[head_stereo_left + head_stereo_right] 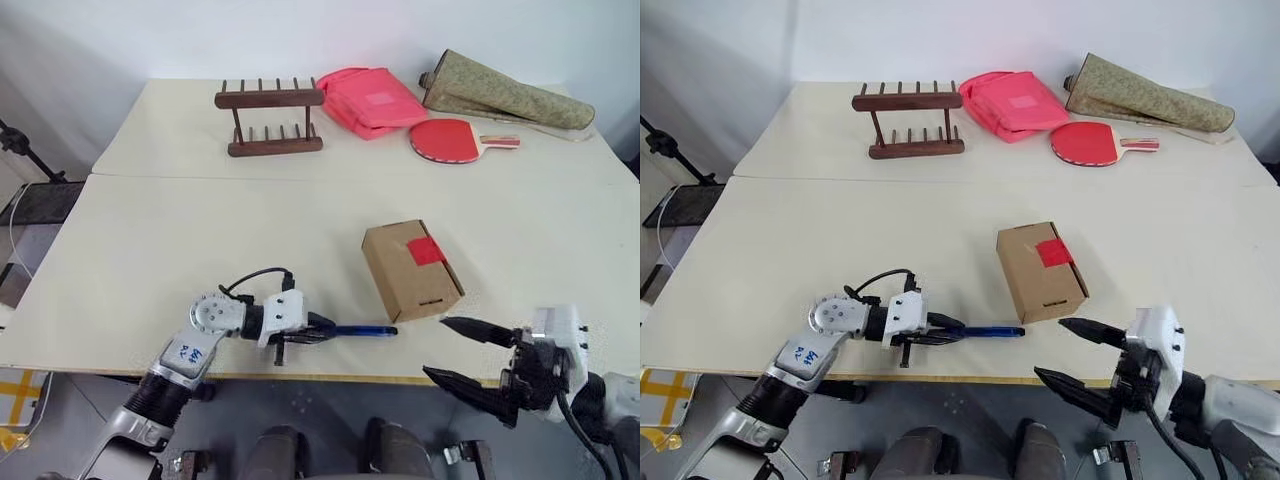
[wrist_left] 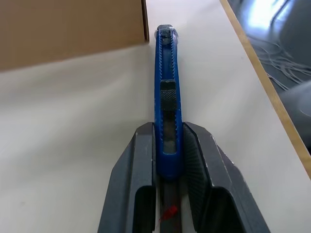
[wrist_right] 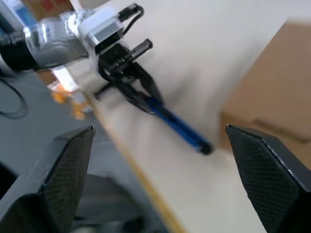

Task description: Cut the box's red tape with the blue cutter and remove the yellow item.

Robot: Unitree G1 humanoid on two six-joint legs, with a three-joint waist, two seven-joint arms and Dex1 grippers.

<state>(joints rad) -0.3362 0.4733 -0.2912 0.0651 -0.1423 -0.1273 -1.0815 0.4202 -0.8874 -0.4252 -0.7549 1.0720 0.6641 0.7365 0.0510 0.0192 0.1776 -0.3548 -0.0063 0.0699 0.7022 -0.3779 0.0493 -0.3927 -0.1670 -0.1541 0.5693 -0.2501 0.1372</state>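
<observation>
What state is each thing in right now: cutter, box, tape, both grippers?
Blue cutter: lying on the table, clamped between the left gripper's fingers.
Box: closed, resting on the table.
Red tape: intact across the flap seam.
Left gripper: shut on the cutter.
Right gripper: open, empty, near the table edge.

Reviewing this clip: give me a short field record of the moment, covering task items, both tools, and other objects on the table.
box: brown cardboard box on the near table, flaps shut
red tape: patch on top of the box, looks uncut
blue cutter: lying along the table's front edge, tip close to the box
left tool: fingers closed on the cutter's rear end
right tool: open, holding nothing, off the front edge near the box
far table: wooden rack, pink bag, red paddle, rolled mat
</observation>
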